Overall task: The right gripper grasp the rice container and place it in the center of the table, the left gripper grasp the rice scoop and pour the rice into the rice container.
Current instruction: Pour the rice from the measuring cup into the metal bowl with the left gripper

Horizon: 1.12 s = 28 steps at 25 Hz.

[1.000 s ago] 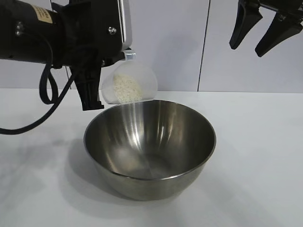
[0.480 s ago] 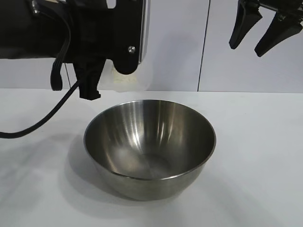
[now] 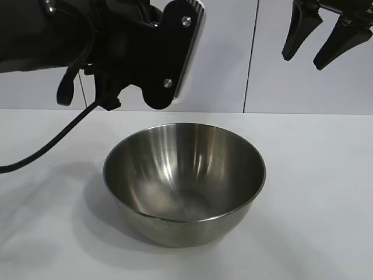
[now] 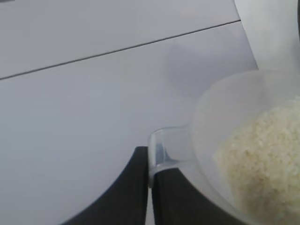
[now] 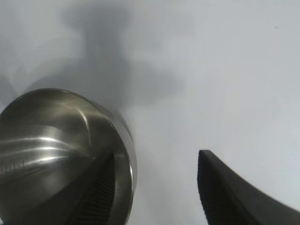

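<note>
Your left gripper [image 4: 150, 187] is pinching the scoop [image 4: 225, 154] by its tab — rice [image 4: 262, 159] inside; your right gripper [image 3: 326, 38] is hanging open, empty, high to the right of the bowl [image 3: 184, 181].

The left arm reaches in from nine o'clock of the exterior view, high up, its wrist rolled so that the body hides the claw there. In its wrist view the left gripper [image 4: 151, 187] has its fingers pressed together, seemingly pinching a thin tab. The right gripper [image 3: 326, 38] hangs at one o'clock, fingers spread and pointing down, holding nothing.
</note>
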Tool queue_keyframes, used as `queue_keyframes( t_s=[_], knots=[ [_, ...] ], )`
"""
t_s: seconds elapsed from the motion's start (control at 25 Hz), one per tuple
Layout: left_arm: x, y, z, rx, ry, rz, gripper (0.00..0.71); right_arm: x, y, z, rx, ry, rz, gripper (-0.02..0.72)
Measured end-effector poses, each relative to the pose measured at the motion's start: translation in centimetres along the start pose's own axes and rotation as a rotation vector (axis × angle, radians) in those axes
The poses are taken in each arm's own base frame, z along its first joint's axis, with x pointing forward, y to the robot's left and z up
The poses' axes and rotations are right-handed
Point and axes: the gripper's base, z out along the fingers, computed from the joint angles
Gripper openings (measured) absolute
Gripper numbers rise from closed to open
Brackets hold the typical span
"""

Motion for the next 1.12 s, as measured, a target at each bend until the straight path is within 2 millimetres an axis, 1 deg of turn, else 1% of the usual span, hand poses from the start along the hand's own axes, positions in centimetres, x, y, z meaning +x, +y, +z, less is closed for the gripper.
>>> queue_keyframes(
  t_s=[0.36, 0.72, 0.88, 1.12],
  knots=[
    [0.17, 0.34, -0.01, -0.036, 0.021, 0.131, 0.007, 0.01, 0.00, 0.00, 0.000, 0.001, 0.000, 0.370],
    [0.23, 0.93, -0.05, -0.099, 0.035, 0.191, 0.007, 0.01, 0.00, 0.00, 0.000, 0.001, 0.000, 0.370],
    [0.17, 0.99, -0.05, -0.106, 0.032, 0.236, 0.007, 0.01, 0.00, 0.00, 0.000, 0.001, 0.000, 0.370],
    [0.17, 0.99, -0.05, -0.106, 0.032, 0.244, 0.007, 0.00, 0.00, 0.00, 0.000, 0.000, 0.000, 0.370]
  ],
)
